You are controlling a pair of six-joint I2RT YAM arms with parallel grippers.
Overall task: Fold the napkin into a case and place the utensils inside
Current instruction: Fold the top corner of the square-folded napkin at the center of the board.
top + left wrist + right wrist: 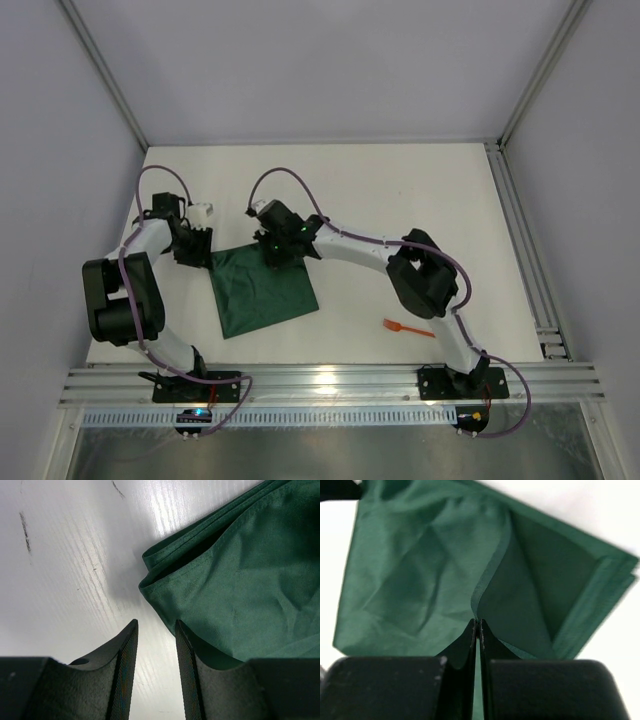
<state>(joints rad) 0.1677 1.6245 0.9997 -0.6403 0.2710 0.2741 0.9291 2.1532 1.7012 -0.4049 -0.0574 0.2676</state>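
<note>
- The right end effector (477,623) is reaching across to the far edge of the napkin (262,292) and is clamping fully shut there. Its fingertips are meeting on the hem (490,565) of the top layer, apparently so that this layer can be drawn over to make the next fold.
- The napkin is lying partly folded near the middle of the surface (400,200), between the two arms. It is showing stacked layers at its corner, so it is reading as halfway to a case, not a finished pouch.
- The left end effector (156,625) is hovering low just beside the napkin's far-left corner with its jaws standing a little apart and nothing between them. One finger (187,670) is overlapping the cloth's border, probably placing itself to hold or catch that corner.
- An orange fork (404,327) is waiting well apart from the cloth, on the right side near the right arm's base. It is likely being left out of the way until the pouch is ready.
- No second utensil is showing in any view.
- The next move is calling for a steady, shallow pull, since the thin cloth could slip or bunch.
</note>
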